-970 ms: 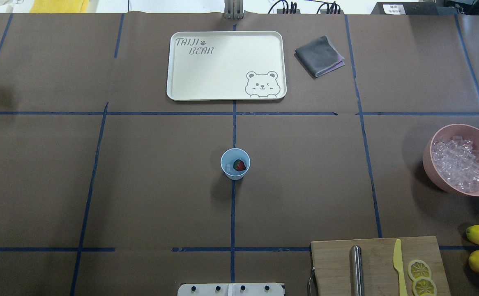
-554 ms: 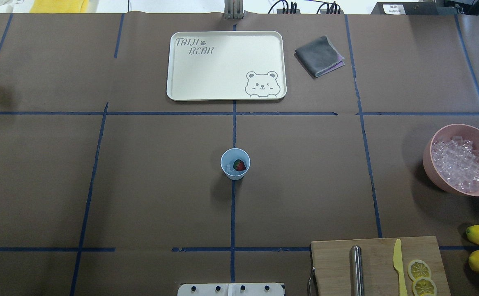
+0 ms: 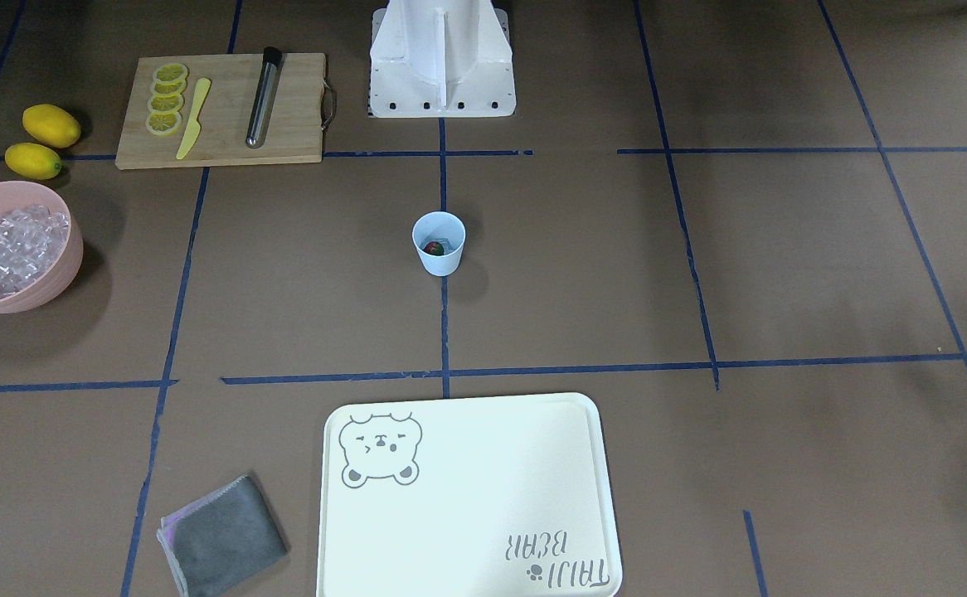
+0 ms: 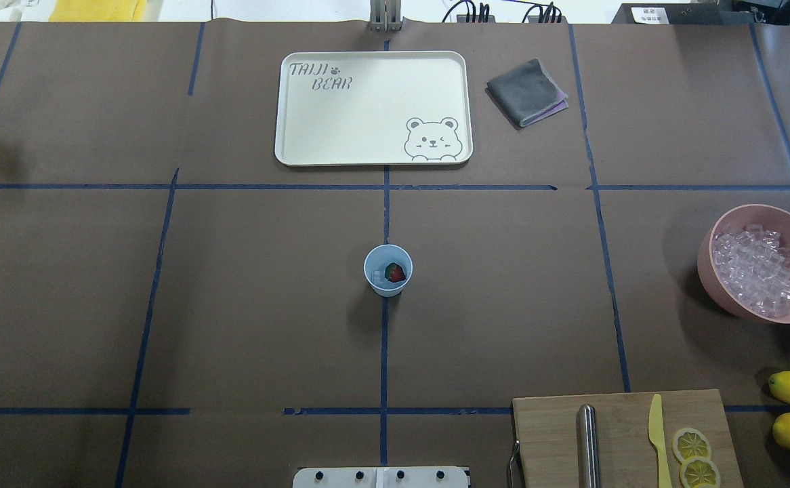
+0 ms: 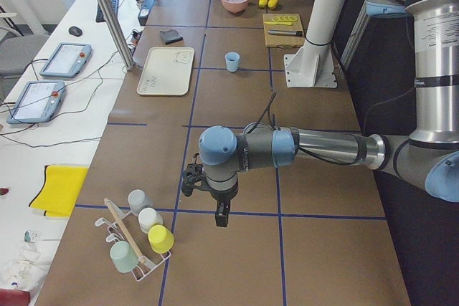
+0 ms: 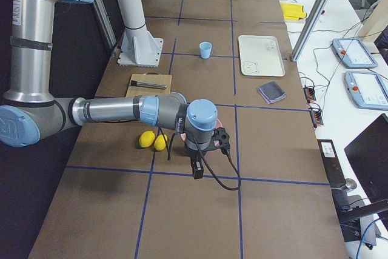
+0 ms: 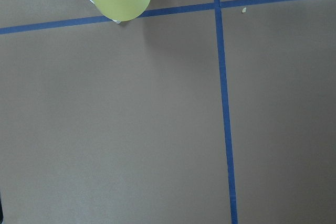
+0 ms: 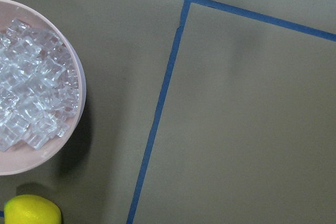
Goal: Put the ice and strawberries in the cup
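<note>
A small pale blue plastic cup [image 4: 388, 270], smooth and slightly tapered, stands upright in the middle of the brown worktop [image 4: 232, 305]. Inside lie a tiny red strawberry [image 4: 395, 273] and a clear glassy ice chunk [image 4: 377, 276]. Each arm stretches level with its wrist turned down, the left gripper [image 5: 221, 216] and the right gripper [image 6: 197, 171] over opposite ends. The left one's jaws are open; whether the right one's are, I cannot tell.

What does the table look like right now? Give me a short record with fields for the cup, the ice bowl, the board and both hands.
cup: pale blue, upright, mid-table on a tape line
in cup: one strawberry, with at least one ice piece beside it
supply: ice heaped in pink bowl, on the robot's right
cutting board: lemon slices, yellow knife, metal rod
left hand: over bare table near cup rack; open
right hand: near the pink bowl; open or shut unclear
</note>
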Robot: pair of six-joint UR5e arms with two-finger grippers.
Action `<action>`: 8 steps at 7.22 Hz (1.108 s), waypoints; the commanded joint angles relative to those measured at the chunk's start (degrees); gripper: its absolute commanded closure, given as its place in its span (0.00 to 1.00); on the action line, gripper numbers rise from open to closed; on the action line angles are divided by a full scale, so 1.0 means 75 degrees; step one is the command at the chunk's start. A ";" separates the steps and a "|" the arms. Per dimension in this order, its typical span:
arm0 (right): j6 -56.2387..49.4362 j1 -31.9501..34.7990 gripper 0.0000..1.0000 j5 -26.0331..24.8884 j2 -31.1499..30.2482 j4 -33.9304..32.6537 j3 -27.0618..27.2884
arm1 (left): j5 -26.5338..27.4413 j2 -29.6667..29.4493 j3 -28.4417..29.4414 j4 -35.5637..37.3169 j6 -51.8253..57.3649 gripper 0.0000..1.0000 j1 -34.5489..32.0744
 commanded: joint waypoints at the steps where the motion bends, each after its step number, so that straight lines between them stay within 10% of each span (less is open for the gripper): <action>1: -0.0013 0.0000 0.00 0.0058 -0.0007 0.0001 0.0006 | 0.0018 0.0010 0.0008 0.0002 0.0000 0.00 0.0004; 8: -0.0001 0.0000 0.00 0.0608 -0.0065 0.1078 -0.0765 | 0.0054 0.0046 -0.0025 0.0049 0.0000 0.00 0.0086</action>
